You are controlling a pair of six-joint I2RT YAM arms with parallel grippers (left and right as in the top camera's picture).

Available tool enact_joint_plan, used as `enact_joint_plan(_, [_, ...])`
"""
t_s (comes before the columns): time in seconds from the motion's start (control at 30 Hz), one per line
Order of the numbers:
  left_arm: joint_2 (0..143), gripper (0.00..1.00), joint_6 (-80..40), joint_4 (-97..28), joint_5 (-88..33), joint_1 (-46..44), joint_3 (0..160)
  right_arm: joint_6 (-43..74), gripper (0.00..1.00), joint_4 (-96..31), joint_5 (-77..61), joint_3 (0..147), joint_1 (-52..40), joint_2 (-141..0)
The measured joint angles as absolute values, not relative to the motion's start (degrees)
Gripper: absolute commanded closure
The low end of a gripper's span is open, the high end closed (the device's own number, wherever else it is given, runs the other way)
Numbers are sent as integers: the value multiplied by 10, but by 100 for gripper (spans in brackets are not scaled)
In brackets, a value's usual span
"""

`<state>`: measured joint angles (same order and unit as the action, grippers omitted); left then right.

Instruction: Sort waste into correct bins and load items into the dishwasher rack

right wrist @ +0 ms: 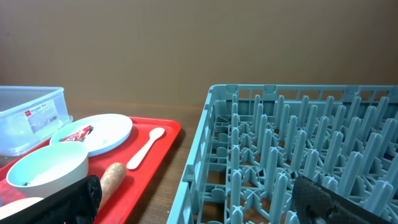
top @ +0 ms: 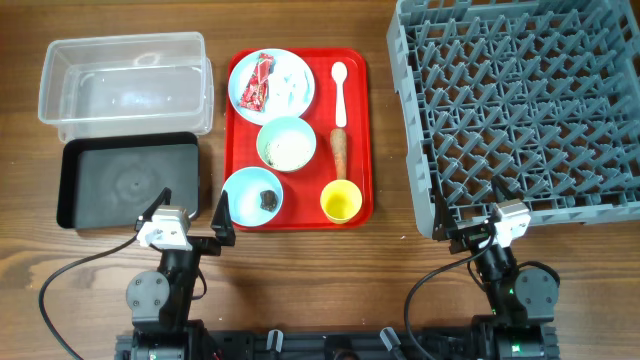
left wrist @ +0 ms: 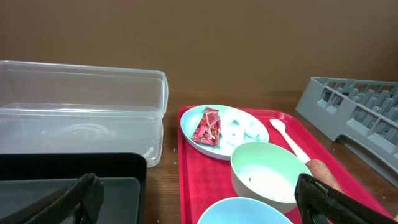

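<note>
On the wooden table (top: 300, 290) sorting looks not yet begun, left fingers (left wrist: 81, 199) and right fingers (right wrist: 74, 199) wide and empty at the near edge; likely next, reaching the wrapper (top: 259, 80) on the tray (top: 360, 120).

- Left arm (top: 160, 288) sits folded low at the near edge, wrist level, jaws spread wide, holding nothing.
- Right arm (top: 512, 285) is folded likewise, jaws wide apart, empty.
</note>
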<state>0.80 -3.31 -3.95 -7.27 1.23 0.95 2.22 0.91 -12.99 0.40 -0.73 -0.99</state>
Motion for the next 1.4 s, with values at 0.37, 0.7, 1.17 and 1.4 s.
enact_joint_plan(0.37, [8,0,-33,-39,-73,12,10,22,0,9,-130,4,-7,-10])
enact_joint_plan(0.7, [8,0,-33,-39,-73,12,10,22,0,9,-130,4,-7,-10])
enact_joint_plan(1.17, [8,0,-33,-18,-73,12,8,22,0,15,-115,4,-7,-10])
enact_joint_plan(1.4, [8,0,-33,28,-78,12,8,23,0,47,-117,4,-7,-10])
